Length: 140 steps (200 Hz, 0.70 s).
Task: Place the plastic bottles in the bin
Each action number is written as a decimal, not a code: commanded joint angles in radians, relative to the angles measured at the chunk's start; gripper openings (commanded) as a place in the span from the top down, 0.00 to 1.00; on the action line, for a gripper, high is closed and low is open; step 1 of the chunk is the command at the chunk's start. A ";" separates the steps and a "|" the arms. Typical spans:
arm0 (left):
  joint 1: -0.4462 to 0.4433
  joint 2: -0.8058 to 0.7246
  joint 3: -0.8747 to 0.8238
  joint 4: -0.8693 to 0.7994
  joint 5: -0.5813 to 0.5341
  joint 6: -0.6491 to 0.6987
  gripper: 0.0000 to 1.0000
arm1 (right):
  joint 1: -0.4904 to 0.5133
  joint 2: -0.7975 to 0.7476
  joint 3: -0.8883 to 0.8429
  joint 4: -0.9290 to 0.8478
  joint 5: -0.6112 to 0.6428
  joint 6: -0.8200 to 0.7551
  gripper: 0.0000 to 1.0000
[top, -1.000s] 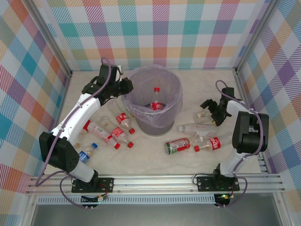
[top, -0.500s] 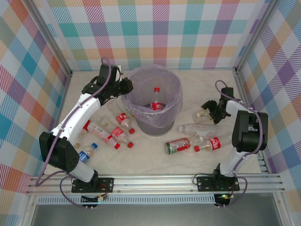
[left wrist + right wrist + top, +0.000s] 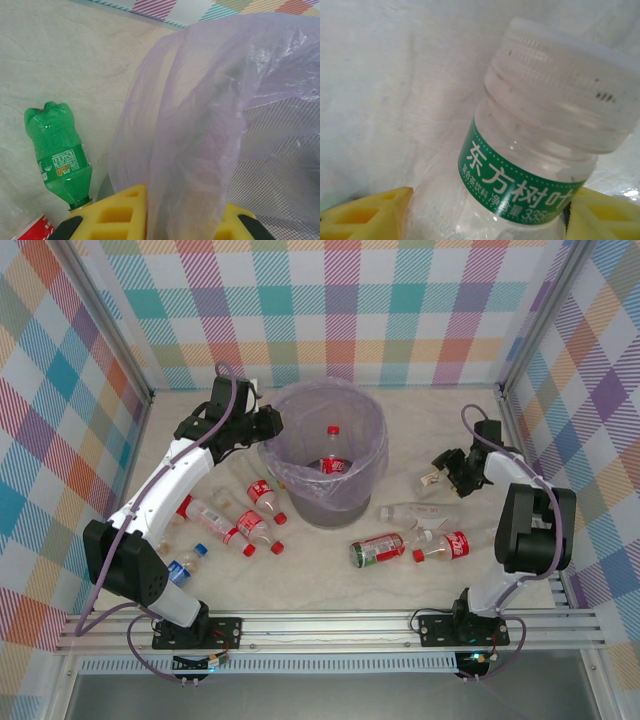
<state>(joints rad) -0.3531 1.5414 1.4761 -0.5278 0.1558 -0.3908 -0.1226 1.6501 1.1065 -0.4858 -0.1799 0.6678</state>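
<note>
The right tool (image 3: 441, 471), half closed against both sides of a green-labelled bottle (image 3: 520, 150) near the right edge of the counter (image 3: 420, 420), has the bin (image 3: 335, 508) on its left.

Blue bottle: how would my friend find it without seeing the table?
Start at the big grey bin in the middle and look left at the bottles lying there. The blue bottle lies closest to the left arm's base; its neighbours have red labels and caps, it has blue.
</note>
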 commanded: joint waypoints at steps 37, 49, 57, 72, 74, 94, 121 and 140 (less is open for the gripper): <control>-0.004 0.016 0.000 -0.072 -0.025 0.017 0.94 | 0.008 -0.216 0.158 -0.194 -0.008 -0.144 0.37; -0.005 0.019 0.000 -0.072 -0.019 0.015 0.94 | 0.008 -0.261 0.193 -0.231 -0.028 -0.159 0.37; -0.006 0.020 0.001 -0.073 -0.016 0.013 0.94 | 0.008 -0.286 0.218 -0.248 -0.043 -0.164 0.38; -0.004 0.022 0.001 -0.072 -0.015 0.011 0.94 | 0.013 -0.350 0.259 -0.267 -0.070 -0.162 0.39; -0.004 0.021 0.000 -0.072 -0.015 0.012 0.94 | 0.016 -0.359 0.263 -0.267 -0.068 -0.160 0.40; -0.004 0.021 0.003 -0.075 -0.023 0.012 0.94 | 0.068 -0.443 0.282 -0.233 -0.057 -0.158 0.44; -0.006 0.023 0.002 -0.074 -0.027 0.011 0.94 | 0.221 -0.505 0.332 -0.151 -0.024 -0.155 0.46; -0.005 0.028 0.002 -0.072 -0.021 0.009 0.94 | 0.360 -0.478 0.410 -0.130 0.018 -0.171 0.46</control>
<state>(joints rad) -0.3531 1.5414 1.4769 -0.5293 0.1558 -0.3874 0.1059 1.1503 1.4292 -0.6777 -0.1951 0.5320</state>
